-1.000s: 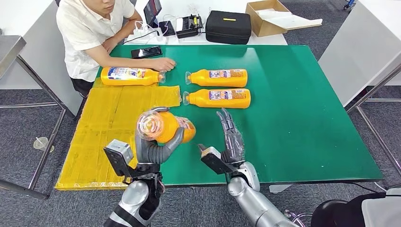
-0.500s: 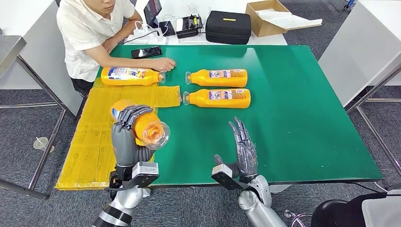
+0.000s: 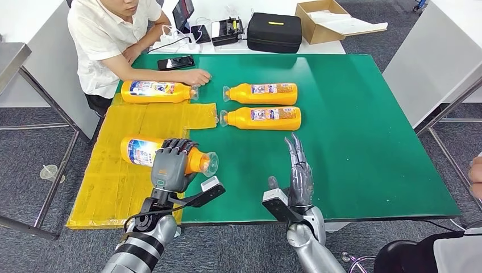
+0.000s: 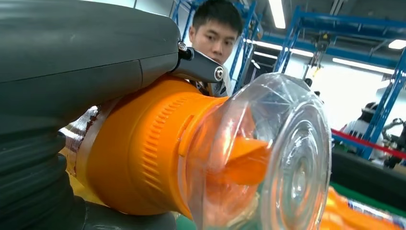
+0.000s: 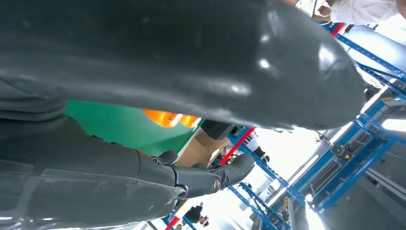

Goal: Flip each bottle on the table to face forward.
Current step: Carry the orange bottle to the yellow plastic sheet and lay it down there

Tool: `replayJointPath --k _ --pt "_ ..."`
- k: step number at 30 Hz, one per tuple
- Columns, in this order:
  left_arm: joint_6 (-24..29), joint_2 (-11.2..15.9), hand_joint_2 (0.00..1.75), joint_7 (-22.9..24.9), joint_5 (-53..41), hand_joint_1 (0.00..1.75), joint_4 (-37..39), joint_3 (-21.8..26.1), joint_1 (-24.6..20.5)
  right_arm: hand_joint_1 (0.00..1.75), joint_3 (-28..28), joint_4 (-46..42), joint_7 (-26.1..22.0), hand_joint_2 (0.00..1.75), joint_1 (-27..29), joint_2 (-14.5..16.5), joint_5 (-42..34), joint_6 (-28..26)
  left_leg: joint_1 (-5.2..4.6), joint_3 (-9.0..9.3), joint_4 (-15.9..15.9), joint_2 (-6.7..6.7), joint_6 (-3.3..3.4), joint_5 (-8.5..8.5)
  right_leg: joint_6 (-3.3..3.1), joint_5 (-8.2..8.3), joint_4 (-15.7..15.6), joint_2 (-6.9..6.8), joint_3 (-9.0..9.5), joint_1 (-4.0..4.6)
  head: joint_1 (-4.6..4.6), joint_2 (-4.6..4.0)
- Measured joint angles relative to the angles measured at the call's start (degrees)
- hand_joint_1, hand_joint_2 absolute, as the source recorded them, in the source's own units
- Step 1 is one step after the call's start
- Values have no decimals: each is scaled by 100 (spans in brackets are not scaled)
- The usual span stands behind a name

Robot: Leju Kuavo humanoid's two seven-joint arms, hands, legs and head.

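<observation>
- We see our left hand (image 3: 170, 165) wrapped over the held bottle (image 3: 142, 151), fingers curled across its shoulder just behind the cap, palm on top; the bottle is on its side in the air above the yellow mat (image 3: 116, 170) at the near left of the bench (image 3: 352, 142), base toward the left, cap toward the right.
- The held bottle is orange with a blue, white and yellow label around its body; its clear domed cap (image 3: 209, 163) reaches over the mat's edge beside the green surface; in our left wrist view that cap (image 4: 268, 158) is a ribbed transparent dome over an orange spout, seated on a ridged orange collar.
- Our right hand (image 3: 299, 173) holds nothing; its fingers are straight and close together, pointing away from us above the green bench, well apart from any bottle.
- Two bottles lie side by side on the green surface, caps to the left: the far bottle (image 3: 260, 93) and the middle bottle (image 3: 261, 118), each orange with a small label patch facing up.
- A fourth bottle (image 3: 158, 91) lies at the far edge of the mat, blue-and-white label up, cap to the right; a person's hand (image 3: 196, 76) rests just beside its cap.
- Behind the bench stand a black case (image 3: 274, 32) and a cardboard box (image 3: 324, 20); a phone (image 3: 175, 62) lies on the far left of the bench.
</observation>
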Motion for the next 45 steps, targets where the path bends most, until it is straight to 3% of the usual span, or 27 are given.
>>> replayJointPath --k 5,7,8,11,12,13,15,16,17,19,20,24,32,45 --pt "-246 28 175 442 -186 175 460 -91 -229 0 1 -62 0 0 -2 7 -82 96 0 -1 -1 -1 0 -1 -1 -1 0 0 -1 0 0 0" --pt "-344 46 175 673 -267 166 753 -159 -375 0 2 -120 0 0 -6 27 -154 191 1 -1 -1 0 -1 0 0 0 0 0 -1 1 -1 0" --pt "-399 52 175 773 -299 143 904 -189 -451 0 2 -151 0 0 -8 43 -183 241 1 0 -1 0 -1 0 0 0 0 0 0 1 -1 0" --pt "-653 59 175 1038 -355 36 1323 -262 -651 0 2 -228 0 0 -13 97 -220 390 2 0 -1 0 -1 2 0 1 0 0 0 1 -1 0" --pt "-768 59 175 1123 -370 21 1444 -277 -707 0 2 -245 0 0 -13 113 -220 438 2 0 -1 0 -1 2 0 1 0 0 0 1 -1 0" --pt "-899 59 175 1201 -387 20 1550 -288 -762 0 2 -257 0 0 -13 127 -221 489 2 0 0 0 -1 2 0 1 1 0 0 1 -1 0" --pt "-1210 57 175 1343 -403 43 1745 -315 -880 0 1 -269 0 0 -14 149 -241 586 1 0 0 -1 -1 2 0 1 1 0 0 0 0 0" --pt "-1358 56 175 1408 -407 45 1828 -331 -937 0 0 -271 0 0 -15 157 -261 624 1 -1 0 -1 -1 2 0 1 1 0 0 0 0 0" --pt "-1487 55 175 1478 -419 41 1904 -351 -992 0 -2 -272 0 0 -16 166 -291 662 1 -1 0 -1 -1 2 0 1 1 0 0 0 0 0" --pt "-1652 54 175 1617 -452 10 2028 -383 -1084 0 -9 -272 0 0 -21 179 -352 728 1 -1 0 -1 -1 2 0 0 1 0 0 0 -1 0" --pt "-1705 52 175 1679 -468 3 2085 -393 -1128 0 -15 -272 0 0 -26 184 -384 761 1 -1 0 -1 -1 2 0 0 1 0 0 0 0 0" --pt "-1869 38 175 1729 -438 0 2257 -399 -1281 0 -37 -272 0 175 -46 192 -497 840 1 0 -1 -1 -1 1 0 0 1 0 2 1 0 0" --pt "-2461 -25 175 931 162 0 2379 -370 -1414 0 -46 -272 0 175 -53 187 -751 855 1 4 0 -5 -1 2 0 0 1 -1 9 0 1 0" --pt "-2681 -39 175 594 382 0 2426 -365 -1453 0 -44 -270 0 175 -81 178 -849 865 1 4 -1 -6 -1 2 0 0 1 -1 8 1 1 0"
